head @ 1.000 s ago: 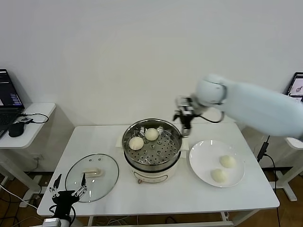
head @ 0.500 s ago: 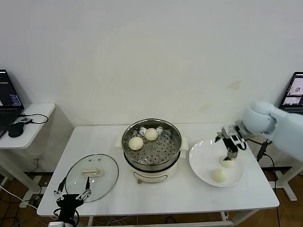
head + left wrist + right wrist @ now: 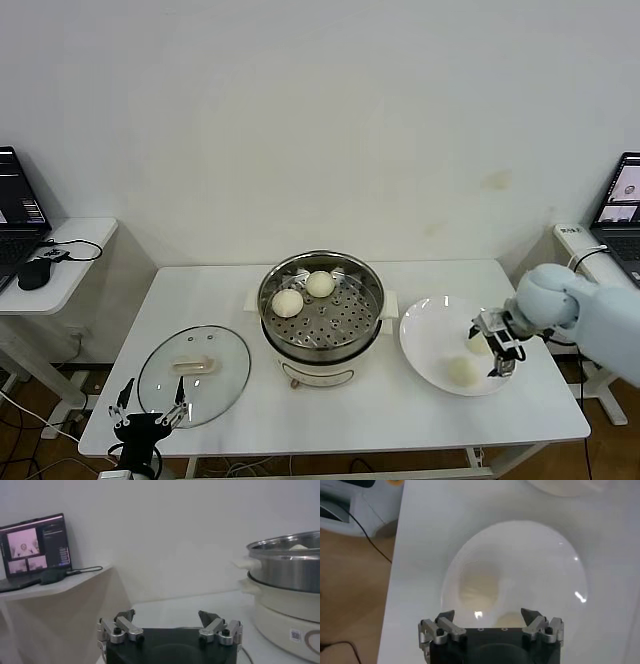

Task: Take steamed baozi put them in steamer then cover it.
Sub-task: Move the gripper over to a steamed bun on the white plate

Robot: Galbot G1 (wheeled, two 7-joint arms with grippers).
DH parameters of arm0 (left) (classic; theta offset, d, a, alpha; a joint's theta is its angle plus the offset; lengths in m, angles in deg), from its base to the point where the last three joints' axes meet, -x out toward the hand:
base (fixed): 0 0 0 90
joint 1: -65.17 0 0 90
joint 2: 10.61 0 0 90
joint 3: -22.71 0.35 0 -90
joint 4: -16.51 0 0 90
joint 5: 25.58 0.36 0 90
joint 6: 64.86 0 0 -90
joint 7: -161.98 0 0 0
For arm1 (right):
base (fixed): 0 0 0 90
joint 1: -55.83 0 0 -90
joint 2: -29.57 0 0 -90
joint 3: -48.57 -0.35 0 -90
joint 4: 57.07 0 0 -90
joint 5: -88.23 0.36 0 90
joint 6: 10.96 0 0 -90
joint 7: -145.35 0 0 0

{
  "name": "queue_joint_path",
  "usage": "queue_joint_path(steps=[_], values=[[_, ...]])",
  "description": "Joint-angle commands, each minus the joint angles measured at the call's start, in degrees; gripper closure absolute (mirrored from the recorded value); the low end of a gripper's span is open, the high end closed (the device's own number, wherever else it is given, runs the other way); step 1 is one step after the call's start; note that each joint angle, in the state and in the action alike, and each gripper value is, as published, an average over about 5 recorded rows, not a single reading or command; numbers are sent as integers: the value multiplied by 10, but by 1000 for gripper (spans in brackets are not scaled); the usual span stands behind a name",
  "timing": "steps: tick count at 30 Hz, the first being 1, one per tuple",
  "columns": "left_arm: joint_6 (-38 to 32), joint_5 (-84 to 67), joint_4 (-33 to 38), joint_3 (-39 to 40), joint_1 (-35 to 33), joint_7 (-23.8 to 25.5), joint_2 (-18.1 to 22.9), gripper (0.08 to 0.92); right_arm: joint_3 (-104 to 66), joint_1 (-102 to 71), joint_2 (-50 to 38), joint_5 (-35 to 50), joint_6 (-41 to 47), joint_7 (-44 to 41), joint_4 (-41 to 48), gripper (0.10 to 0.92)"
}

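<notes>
White wall backs a white surface (image 3: 420,410) that carries everything in play. At its middle stands the steamer (image 3: 321,310), a shiny steel basket with a perforated floor on a white pot base. Two steamed baozi lie inside it toward the far-left part of the floor, one (image 3: 320,284) near the back rim and one (image 3: 287,303) just in front and to the left of it; the rest of the basket floor is bare.

To the steamer's right sits a flat white plate (image 3: 425,325) holding the other two baozi, one (image 3: 462,371) toward the near edge and one (image 3: 478,343) farther back. The right gripper (image 3: 497,345) hangs over the plate's right part, just beside the farther bun, its fingers spread apart and holding nothing; its wrist view looks down onto the plate and buns.

The cover (image 3: 194,374), a clear glass lid with a cream handle, lies flat on the surface to the steamer's left. The left gripper (image 3: 148,418) waits low at the surface's near-left edge, just in front of the cover, fingers apart and empty.

A side desk at far left carries a laptop (image 3: 18,205).
</notes>
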Motion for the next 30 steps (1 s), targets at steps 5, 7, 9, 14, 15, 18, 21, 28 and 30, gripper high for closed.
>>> queue_joint_path(steps=[5, 7, 9, 14, 15, 18, 21, 28, 30], values=[[-2, -3, -8, -5, 2, 0, -1, 177, -60, -100, 42, -22, 0, 18, 47, 203], [-2, -3, -10, -5, 3, 0, -1, 177, -62, -101, 48, -22, 2, 19, 50, 203], [-3, -3, -11, -6, 4, 0, -1, 177, -62, -100, 54, -23, 5, 21, 52, 203], [-5, -4, -16, -6, 6, -1, -1, 177, -64, -102, 63, -23, 13, 27, 60, 204], [-5, -4, -16, -5, 6, -1, -1, 177, -65, -102, 65, -23, 15, 27, 61, 208], [-5, -4, -18, -5, 8, -1, -1, 177, -65, -102, 69, -24, 19, 29, 64, 235], [-5, -4, -19, -5, 9, -1, 0, 177, -66, -100, 72, -25, 23, 30, 68, 274], [-5, -5, -19, -6, 9, -2, 0, 177, -67, -95, 72, -23, 30, 28, 70, 347], [-5, -5, -19, -5, 10, -2, 0, 177, -68, -95, 72, -23, 31, 26, 72, 372]])
